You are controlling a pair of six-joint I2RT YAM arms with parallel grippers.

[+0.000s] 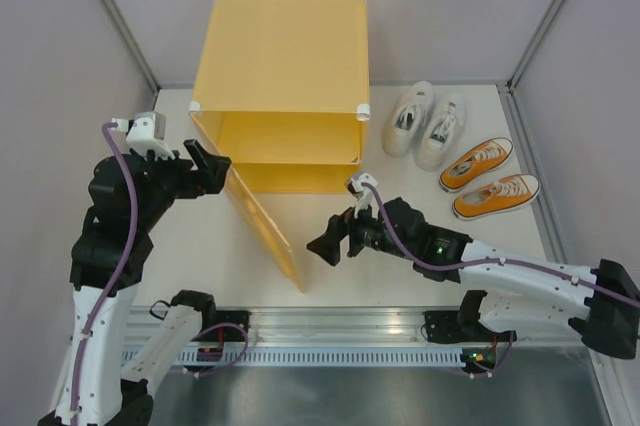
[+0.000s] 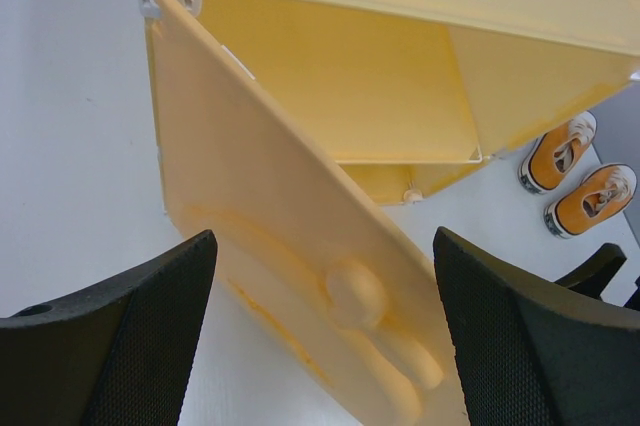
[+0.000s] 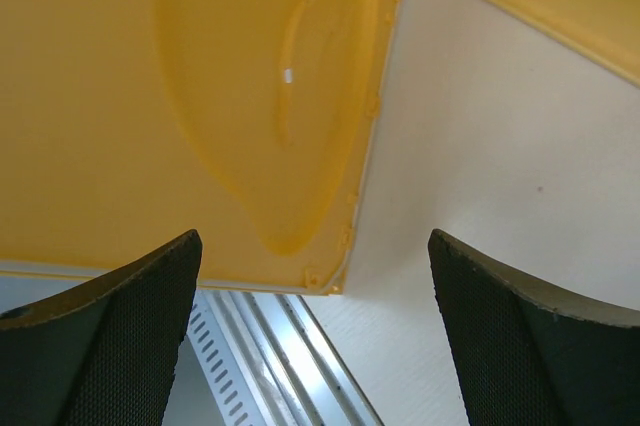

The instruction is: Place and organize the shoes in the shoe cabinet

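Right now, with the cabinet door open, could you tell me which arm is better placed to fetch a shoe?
The right. The shoes lie right of the cabinet, on that arm's side, and the right gripper is open and empty. The open door stands between the left gripper and them.

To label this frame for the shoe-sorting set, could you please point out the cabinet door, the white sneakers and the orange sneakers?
cabinet door [image 2: 280, 246], left wrist view, middle of its face.
white sneakers [image 1: 408, 118], top view, laces of the left shoe.
orange sneakers [image 1: 497, 196], top view, middle of the nearer shoe.
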